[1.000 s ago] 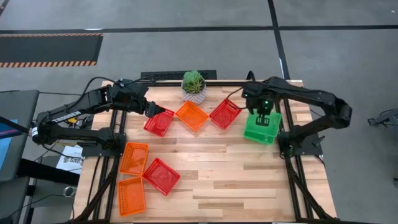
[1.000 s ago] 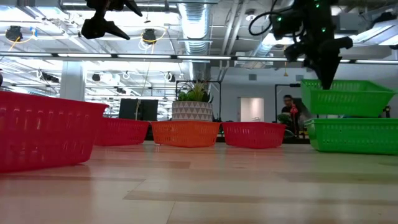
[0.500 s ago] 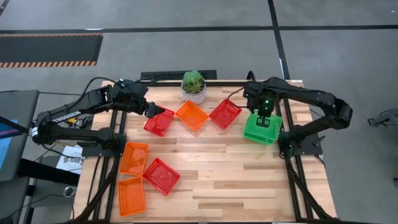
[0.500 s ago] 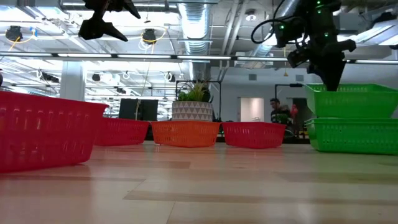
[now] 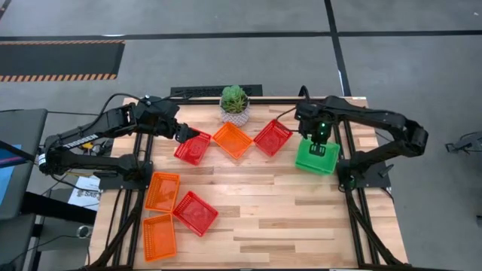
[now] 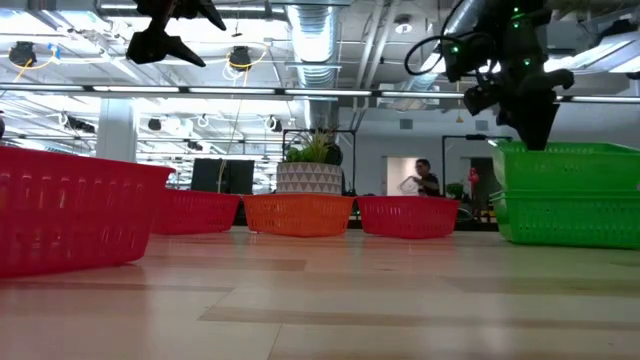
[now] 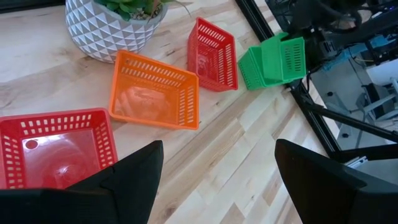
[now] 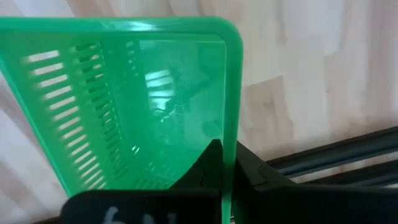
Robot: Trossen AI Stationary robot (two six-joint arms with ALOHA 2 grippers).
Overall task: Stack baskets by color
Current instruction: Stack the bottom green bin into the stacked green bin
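The baskets are mid-sort: a green basket (image 6: 568, 160) is pinched by its rim in the right gripper (image 5: 319, 140), sitting in or just over the green stack (image 6: 570, 217) at the right edge of the bench (image 5: 279, 203), its rim a little above the one below. The risk here, as I judge it, is letting go before it is square; in the left wrist view the upper green one looks skewed against the lower, so it could wedge crooked or tip off toward the frame rail beside it. A rim snagging on the fingers as they part could also drag the stack. The left gripper (image 5: 181, 132) hangs spread wide above a red basket (image 5: 193, 148), near the orange basket (image 5: 231, 140) and the potted plant (image 5: 234, 104); a careless descent could shove either.
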